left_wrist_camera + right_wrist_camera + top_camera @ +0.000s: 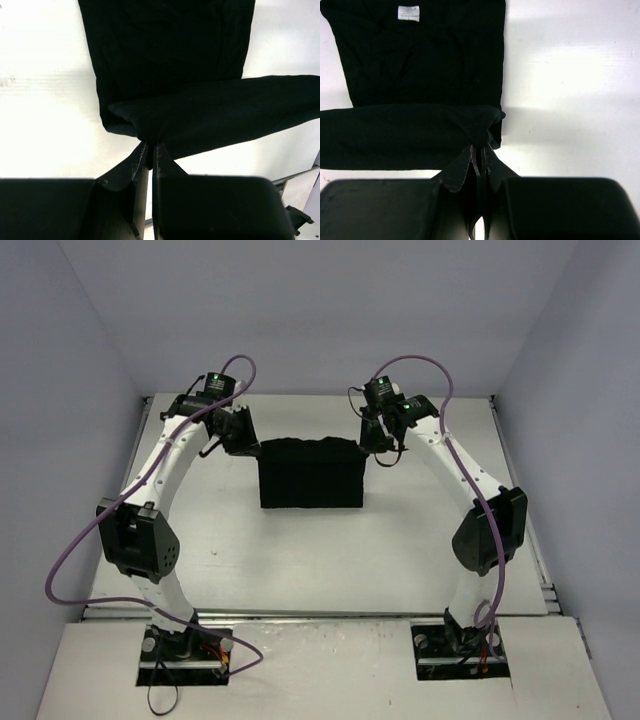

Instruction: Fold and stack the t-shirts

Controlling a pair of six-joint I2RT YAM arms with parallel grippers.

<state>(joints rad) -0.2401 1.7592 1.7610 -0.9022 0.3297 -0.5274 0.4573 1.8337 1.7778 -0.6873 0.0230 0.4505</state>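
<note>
A black t-shirt (310, 473) lies partly folded in the middle of the white table (300, 560), its far edge raised between the two arms. My left gripper (243, 443) is shut on the far left corner of that edge, seen in the left wrist view as the t-shirt (170, 75) pinched at my left gripper (150, 145). My right gripper (375, 445) is shut on the far right corner. In the right wrist view the t-shirt (420, 65) shows a small white label (408, 13), and my right gripper (481, 148) bites the bunched cloth.
Pale walls close in the table on the left, right and back. A metal rail (320, 615) runs along the table's near edge, with both arm bases on its near side. Purple cables (70, 560) loop off the arms.
</note>
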